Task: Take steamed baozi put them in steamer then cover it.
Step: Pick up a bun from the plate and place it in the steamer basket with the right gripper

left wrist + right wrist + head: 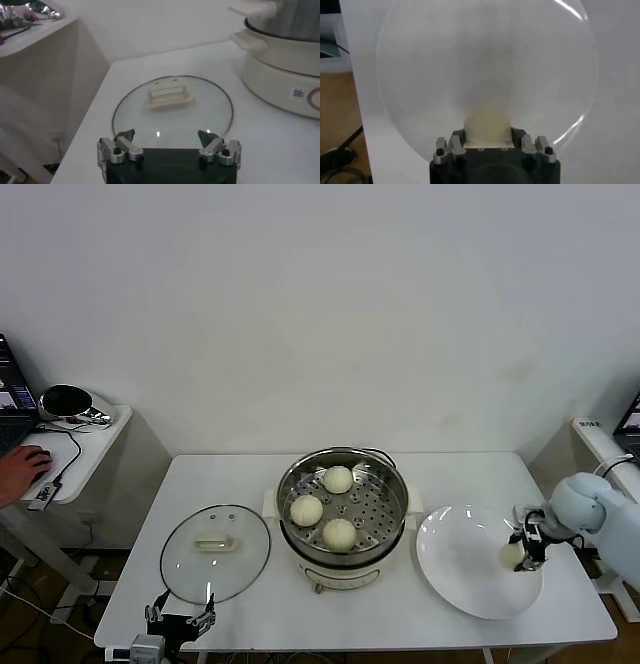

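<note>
I see the steamer (pixel 343 502) at the table's (pixel 250 479) centre, sitting on its pot base (pixel 340 572). Three buns lie inside: one (pixel 338 479) at the back, one (pixel 306 510) on the left, one (pixel 340 533) at the front. Left of the steamer, the lid (pixel 215 540) lies flat on the table. My left gripper (pixel 180 616) hangs at the table's front edge, just before the lid. Right of the steamer lies the plate (pixel 465 564); my right gripper (pixel 524 552) is over its right side, around the fourth bun (pixel 487 124).
</note>
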Robot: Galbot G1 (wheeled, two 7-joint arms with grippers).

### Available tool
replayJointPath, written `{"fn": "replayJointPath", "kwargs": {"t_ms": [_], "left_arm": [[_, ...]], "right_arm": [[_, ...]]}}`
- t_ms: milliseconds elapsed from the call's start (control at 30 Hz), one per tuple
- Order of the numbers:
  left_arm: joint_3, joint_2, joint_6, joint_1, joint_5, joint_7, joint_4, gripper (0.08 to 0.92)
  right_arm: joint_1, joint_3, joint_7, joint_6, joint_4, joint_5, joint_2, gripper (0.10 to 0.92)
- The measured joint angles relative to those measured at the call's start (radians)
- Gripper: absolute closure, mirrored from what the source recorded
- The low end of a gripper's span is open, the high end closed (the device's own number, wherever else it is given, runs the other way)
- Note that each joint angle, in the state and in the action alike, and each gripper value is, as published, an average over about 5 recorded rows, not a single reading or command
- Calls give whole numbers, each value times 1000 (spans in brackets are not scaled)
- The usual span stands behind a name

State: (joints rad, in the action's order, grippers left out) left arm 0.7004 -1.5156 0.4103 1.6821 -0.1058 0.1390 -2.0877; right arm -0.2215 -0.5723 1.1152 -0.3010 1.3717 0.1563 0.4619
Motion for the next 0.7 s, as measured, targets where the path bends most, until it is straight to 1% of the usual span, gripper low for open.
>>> {"fn": "replayJointPath", "kwargs": {"t_ms": [333, 533, 700], "left_arm": [[-3, -4, -7, -10, -13, -4, -12, 177], [7, -4, -8, -12, -7, -5, -31, 177], [14, -2, -10, -16, -1, -7, -47, 177]], "right_arm": [[339, -227, 9, -60, 73, -194, 36, 448], [569, -404, 0, -119, 100, -355, 109, 448], [702, -516, -16, -166, 101, -464, 195, 448]]}}
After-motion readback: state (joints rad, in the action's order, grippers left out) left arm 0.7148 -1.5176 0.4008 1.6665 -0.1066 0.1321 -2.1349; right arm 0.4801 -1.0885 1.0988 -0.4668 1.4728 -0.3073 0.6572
